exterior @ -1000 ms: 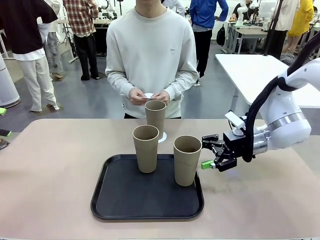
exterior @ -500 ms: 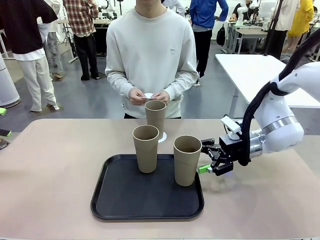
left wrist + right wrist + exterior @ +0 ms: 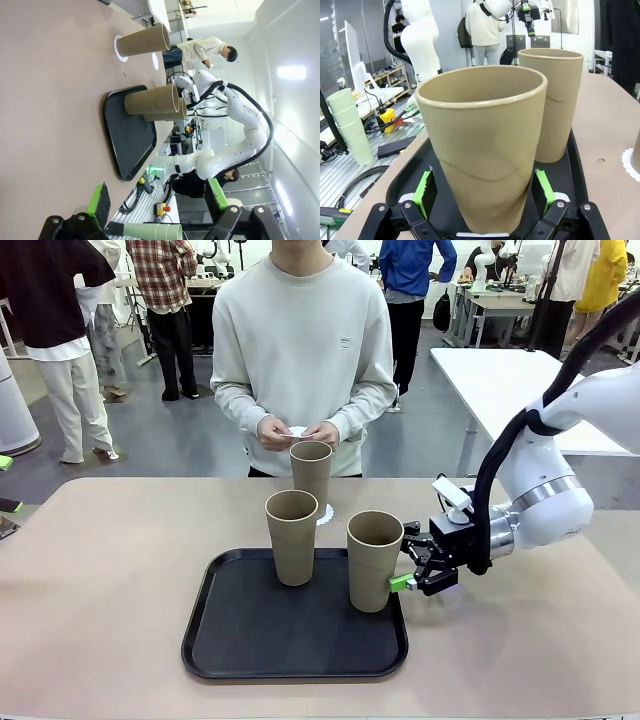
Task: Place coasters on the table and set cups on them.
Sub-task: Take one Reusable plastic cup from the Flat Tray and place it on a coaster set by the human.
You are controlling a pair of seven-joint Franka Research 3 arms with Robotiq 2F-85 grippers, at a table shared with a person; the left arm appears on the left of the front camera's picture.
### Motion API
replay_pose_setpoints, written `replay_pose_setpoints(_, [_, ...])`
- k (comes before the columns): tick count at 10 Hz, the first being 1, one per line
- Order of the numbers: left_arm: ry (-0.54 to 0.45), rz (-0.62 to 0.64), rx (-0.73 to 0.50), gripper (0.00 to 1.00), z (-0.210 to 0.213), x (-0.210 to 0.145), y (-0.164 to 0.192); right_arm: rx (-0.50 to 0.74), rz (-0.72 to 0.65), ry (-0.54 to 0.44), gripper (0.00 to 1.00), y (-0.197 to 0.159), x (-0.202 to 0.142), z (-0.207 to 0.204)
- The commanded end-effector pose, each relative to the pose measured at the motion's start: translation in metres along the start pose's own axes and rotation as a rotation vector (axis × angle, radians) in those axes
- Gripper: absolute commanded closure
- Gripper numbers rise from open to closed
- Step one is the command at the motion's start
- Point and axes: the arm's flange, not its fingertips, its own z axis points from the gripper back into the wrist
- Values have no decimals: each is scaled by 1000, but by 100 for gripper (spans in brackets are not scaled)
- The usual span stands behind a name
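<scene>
Three tan cups show in the front view. One cup (image 3: 311, 470) stands on a white coaster (image 3: 323, 512) on the beige table (image 3: 100, 590), behind the tray. On the black tray (image 3: 250, 640) stand the other two, a left cup (image 3: 291, 537) and a right cup (image 3: 374, 560). My right gripper (image 3: 401, 558) is open, and its green pads (image 3: 426, 187) flank the right cup (image 3: 485, 145) low down. The second tray cup (image 3: 555, 105) is behind it. The person's hands hold another coaster (image 3: 297, 431). Over the table's left side my left gripper (image 3: 157, 205) is open and holds nothing.
A white table (image 3: 510, 380) stands at the back right. The person (image 3: 300, 350) stands at the far edge, right behind the cup on the coaster. Bare tabletop lies to the left and right of the tray. Pale green cups (image 3: 350, 125) are stacked off the table.
My right gripper has moved left along the table toward the tray, and its open fingers now straddle the right cup. Cups, tray and the person's hands have stayed put.
</scene>
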Motion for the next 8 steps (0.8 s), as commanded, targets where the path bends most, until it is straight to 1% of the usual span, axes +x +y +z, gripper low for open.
replay_pose_setpoints(1, [8,-15,-5,0,2,-1,0,23,13,10,0,-9,-6,-9])
replay_pose_setpoints(4, [8,-15,-5,0,2,-1,0,56,24,12,0,-12,-9,-19])
replay_pose_setpoints(5, [8,-15,-5,0,2,-1,0,65,26,7,60,-11,-8,-18])
replay_pose_setpoints(6, [8,-15,-5,0,2,-1,0,63,26,4,60,-12,-8,-18])
replay_pose_setpoints(7, [8,-15,-5,0,2,-1,0,62,25,2,100,-12,-9,-17])
replay_pose_setpoints(8, [8,-15,-5,0,2,-1,0,63,26,2,65,-11,-8,-17])
